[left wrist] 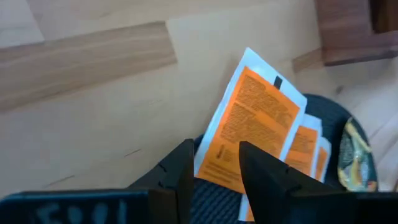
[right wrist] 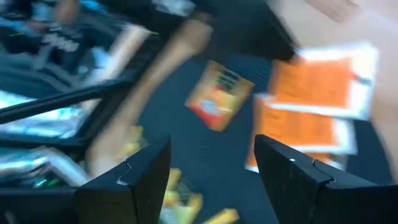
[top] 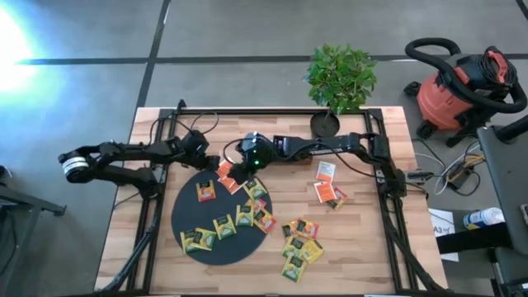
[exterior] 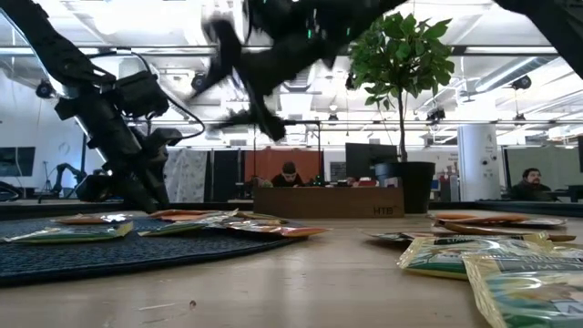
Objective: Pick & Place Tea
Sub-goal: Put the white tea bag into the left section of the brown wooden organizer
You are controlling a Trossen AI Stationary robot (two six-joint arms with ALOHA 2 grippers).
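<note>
A round black mat lies on the wooden table with several tea sachets flat on it. Orange-and-white sachets overlap at its far edge. My left gripper is low at that edge and open. Its fingers stand on either side of the near corner of the top orange-and-white sachet, which lies flat, partly on the mat and partly on the wood. My right gripper hangs open above the mat's far part, with nothing between its fingers; in the low view it is well above the table.
More sachets lie loose on the wood right of the mat. A potted plant stands at the far edge. A brown wooden piece lies just beyond the orange-and-white sachets. Black frame rails run along the table's sides.
</note>
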